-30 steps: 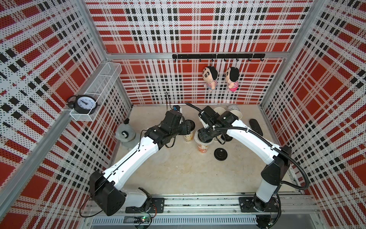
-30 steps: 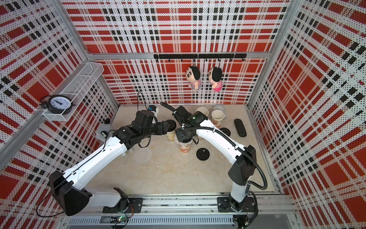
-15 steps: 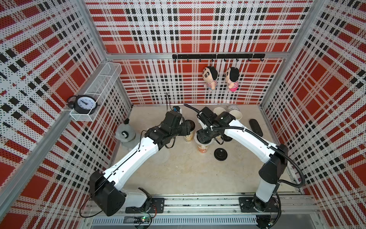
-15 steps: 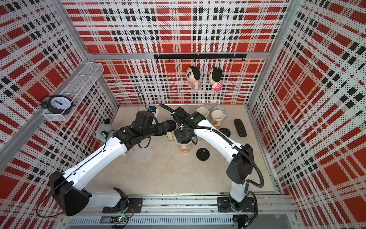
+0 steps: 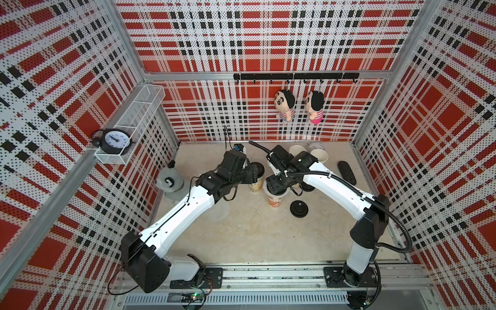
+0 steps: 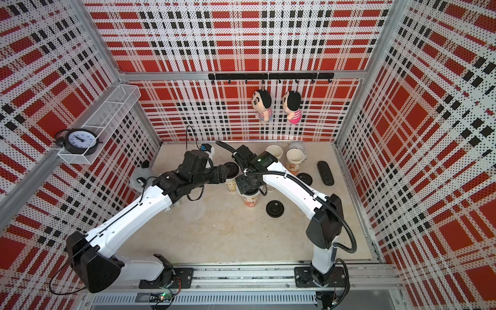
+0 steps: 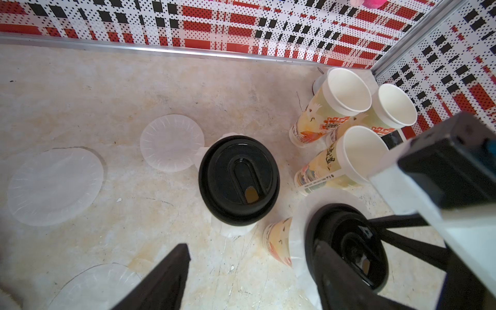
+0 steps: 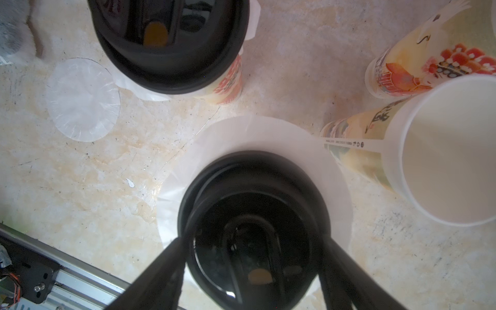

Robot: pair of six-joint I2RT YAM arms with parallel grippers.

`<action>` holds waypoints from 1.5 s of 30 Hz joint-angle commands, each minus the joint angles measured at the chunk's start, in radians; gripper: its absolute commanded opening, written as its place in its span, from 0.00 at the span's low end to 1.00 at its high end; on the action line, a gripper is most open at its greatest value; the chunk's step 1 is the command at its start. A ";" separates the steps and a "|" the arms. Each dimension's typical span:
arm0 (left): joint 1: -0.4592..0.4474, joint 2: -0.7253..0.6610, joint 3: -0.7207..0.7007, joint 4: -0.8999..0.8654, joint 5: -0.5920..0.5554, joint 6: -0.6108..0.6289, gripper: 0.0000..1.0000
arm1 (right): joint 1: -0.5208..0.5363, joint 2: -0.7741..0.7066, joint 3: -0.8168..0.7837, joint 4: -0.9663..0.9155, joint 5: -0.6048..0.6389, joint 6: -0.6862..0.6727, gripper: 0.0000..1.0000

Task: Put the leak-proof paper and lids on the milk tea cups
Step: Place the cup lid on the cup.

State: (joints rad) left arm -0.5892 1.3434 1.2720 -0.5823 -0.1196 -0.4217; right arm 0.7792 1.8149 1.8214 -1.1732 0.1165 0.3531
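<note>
Two white printed paper milk tea cups (image 8: 230,80) wear black round plastic lids (image 7: 237,178) w/ thin translucent leak-proof paper (image 8: 255,134) under each; three cups (image 7: 346,88) stand open, spare sheets (image 7: 171,142) beside; left gripper (image 7: 251,247) jaws apart, empty; right gripper (image 8: 253,237) straddles a lid, grip unclear.

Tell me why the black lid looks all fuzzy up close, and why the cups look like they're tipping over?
Right wrist view: the near black lid is out of focus, likely too close to the lens, while the floor is sharp. Left wrist view: the open cups splay outward, a wide-lens distortion; both top views show them upright.
</note>
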 commanded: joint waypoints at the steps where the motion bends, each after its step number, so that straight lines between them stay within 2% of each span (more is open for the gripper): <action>1: 0.010 -0.026 -0.009 0.017 0.005 0.003 0.76 | 0.009 0.011 -0.005 0.015 0.013 -0.003 0.79; 30: 0.018 -0.045 -0.017 0.010 0.003 0.007 0.77 | 0.008 0.021 0.006 0.019 0.032 0.006 0.83; 45: 0.017 -0.050 0.008 -0.014 0.010 0.011 0.77 | 0.008 -0.003 0.033 0.023 0.036 0.012 0.90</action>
State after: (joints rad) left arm -0.5812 1.3155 1.2629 -0.5842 -0.1158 -0.4202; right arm 0.7792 1.8286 1.8229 -1.1542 0.1387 0.3603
